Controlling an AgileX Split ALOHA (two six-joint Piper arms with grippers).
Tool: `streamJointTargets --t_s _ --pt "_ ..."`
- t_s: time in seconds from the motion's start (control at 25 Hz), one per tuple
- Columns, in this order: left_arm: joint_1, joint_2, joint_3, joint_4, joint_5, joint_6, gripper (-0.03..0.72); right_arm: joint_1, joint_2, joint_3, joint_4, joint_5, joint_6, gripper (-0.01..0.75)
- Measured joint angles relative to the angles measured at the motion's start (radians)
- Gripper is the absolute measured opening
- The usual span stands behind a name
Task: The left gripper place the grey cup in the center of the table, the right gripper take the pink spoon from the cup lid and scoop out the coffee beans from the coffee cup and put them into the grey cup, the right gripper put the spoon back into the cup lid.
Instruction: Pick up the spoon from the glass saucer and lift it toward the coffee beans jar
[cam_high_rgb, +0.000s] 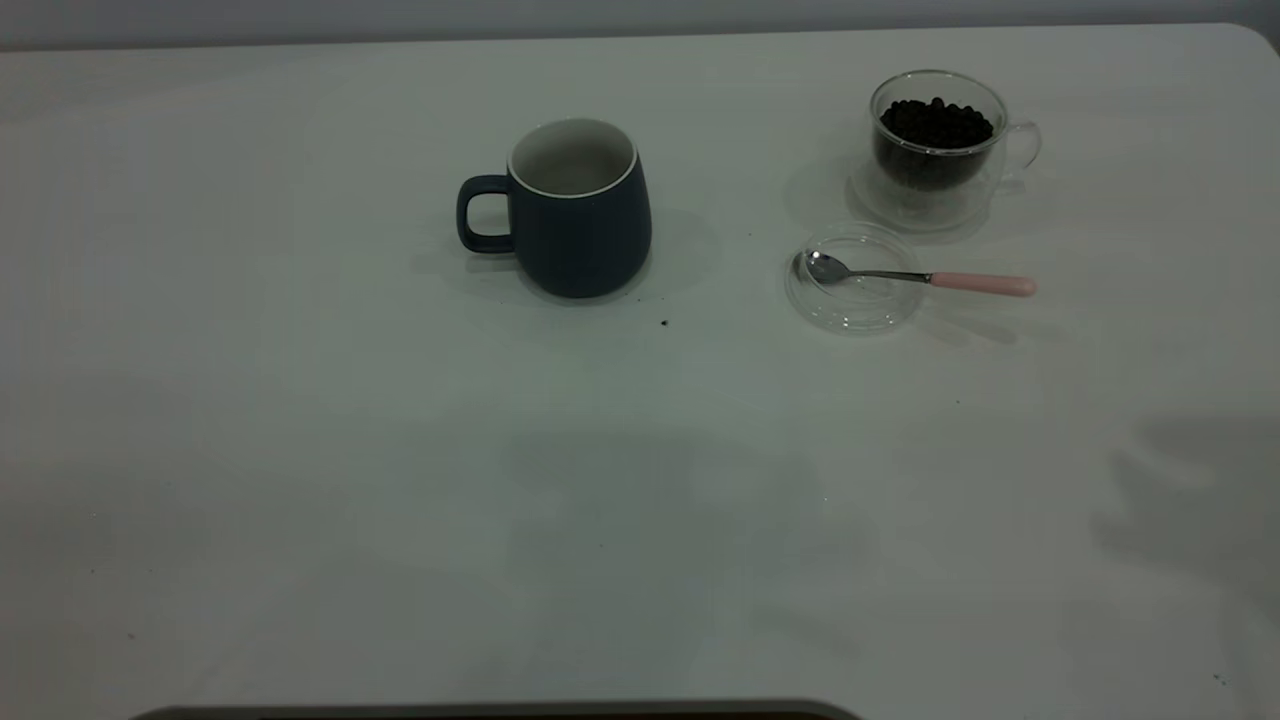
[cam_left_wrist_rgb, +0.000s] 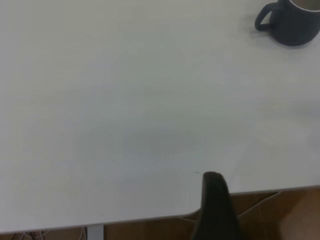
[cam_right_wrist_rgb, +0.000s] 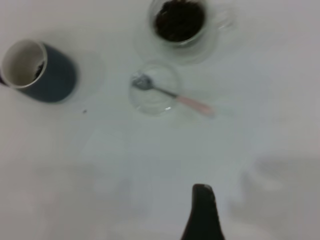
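Pink spoon (cam_high_rgb: 915, 276) lies crosswise (bowl in cup lid (cam_high_rgb: 853, 277)), handle rightward.

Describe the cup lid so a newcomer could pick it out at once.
On the white table, look to the right part, just in front of the glass coffee cup full of dark beans. The cup lid is the flat clear glass disc lying there. Only it has the pink spoon resting across it.

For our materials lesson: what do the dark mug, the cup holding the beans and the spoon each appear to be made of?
The grey cup looks like matte ceramic: dull slate outside, white inside and rim. The coffee cup seems to be clear double-walled glass, since the coffee beans show through. The pink spoon has a shiny, probably metal bowl and neck; its pale pink handle could be plastic or ceramic.
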Motion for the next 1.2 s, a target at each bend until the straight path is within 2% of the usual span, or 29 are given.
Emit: streamJointTargets --t_s 0.16,0.52,1.2 --pt "0.000 0.000 0.000 0.000 0.000 -0.003 0.569 -0.033 0.164 -0.023 0.148 -0.020 -0.117 0.639" --pt "0.000 0.000 0.000 0.000 0.000 -0.004 0.569 -0.280 0.494 -0.030 0.617 0.057 -0.599 0.639" --pt "0.000 0.000 0.000 0.000 0.000 -0.004 0.569 -0.293 1.025 -0.041 1.072 0.033 -1.013 0.640"
